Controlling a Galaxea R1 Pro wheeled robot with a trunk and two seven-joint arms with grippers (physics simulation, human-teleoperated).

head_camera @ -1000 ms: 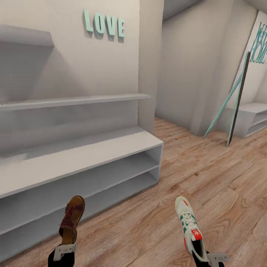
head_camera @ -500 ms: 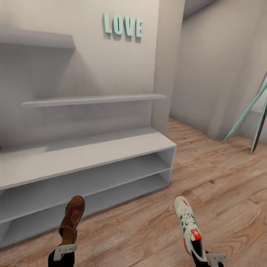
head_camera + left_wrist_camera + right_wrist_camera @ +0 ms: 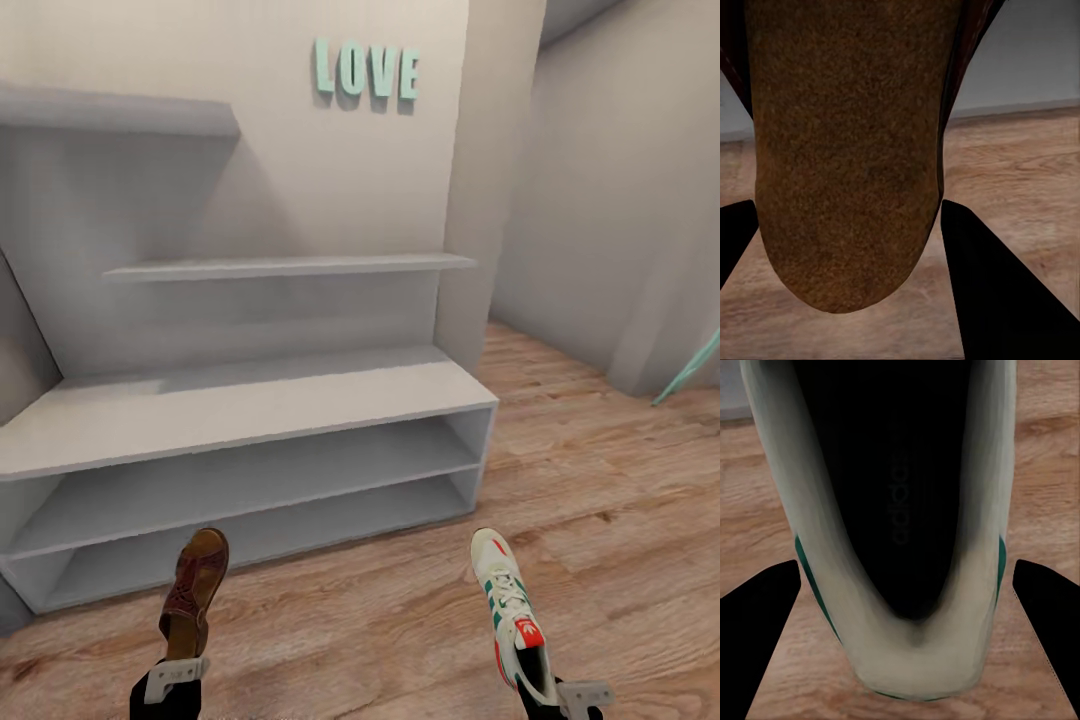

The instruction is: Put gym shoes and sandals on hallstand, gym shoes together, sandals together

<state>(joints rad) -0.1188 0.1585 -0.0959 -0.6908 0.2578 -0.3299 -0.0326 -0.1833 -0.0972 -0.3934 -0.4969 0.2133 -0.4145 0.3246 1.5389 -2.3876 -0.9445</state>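
The left gripper (image 3: 172,678) sits at the bottom edge of the head view, clenched on the heel end of a dark brown sandal (image 3: 193,590) whose toe points forward toward the rack; in the left wrist view the sandal's tan footbed (image 3: 847,150) runs between the two dark fingers (image 3: 1009,292), which press close against its sides. The right gripper (image 3: 570,695) likewise grips the heel of a white gym shoe (image 3: 512,615) with green stripes and a red patch, toe forward, raised above the corridor floor (image 3: 600,500). From the right wrist view the shoe's dark opening and pale rim (image 3: 892,652) lie between the fingers (image 3: 757,622), with wood planks beneath. Beyond both shoes stands the hallstand (image 3: 240,410), a low pale unit with a flat top and two long open compartments, resting on the floor against the wall. Above it hang two staggered wall shelves (image 3: 290,267), and higher on the wall are teal LOVE letters (image 3: 366,72). A teal slanted bar (image 3: 690,372) shows at the right edge.
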